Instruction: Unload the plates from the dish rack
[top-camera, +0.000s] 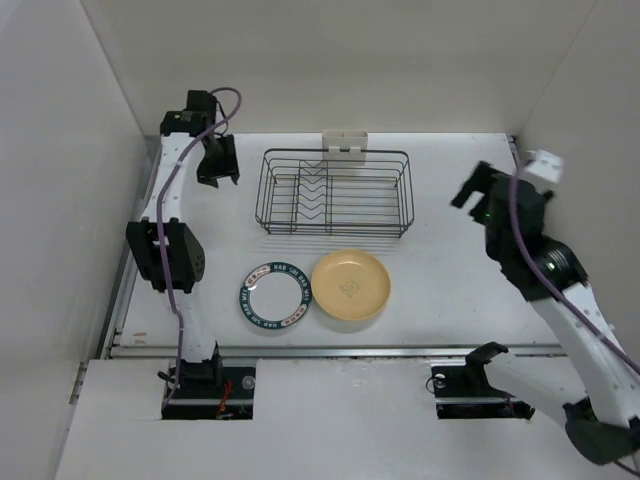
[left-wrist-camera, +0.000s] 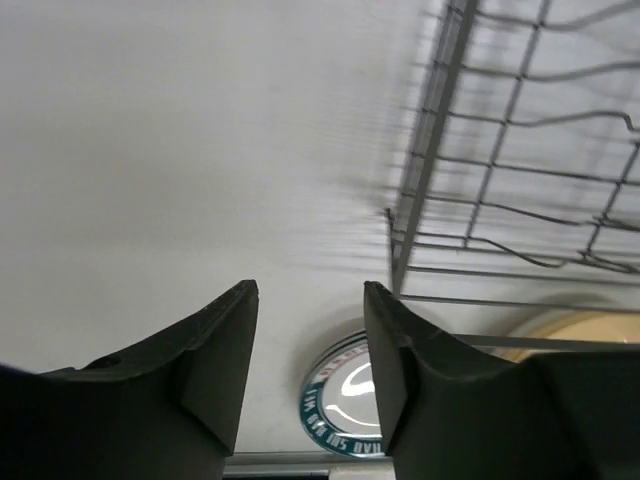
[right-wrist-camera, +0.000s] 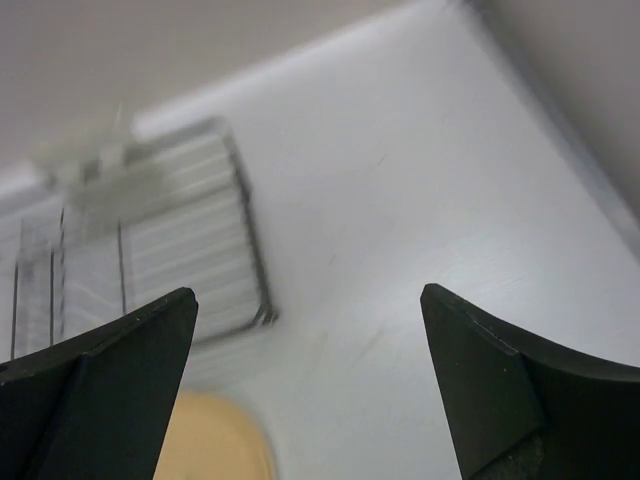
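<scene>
The dark wire dish rack stands at the table's back middle and holds no plates. The white plate with the lettered dark-teal rim and the yellow-orange plate lie flat side by side in front of it. No other plates are in view. My left gripper is open and empty, left of the rack. Its wrist view shows the rack, the teal-rimmed plate and the yellow-orange plate. My right gripper is open and empty, right of the rack.
A small white holder is clipped to the rack's far side. White walls close in the table on the left, back and right. A metal rail runs along the table's near edge, just below the plates.
</scene>
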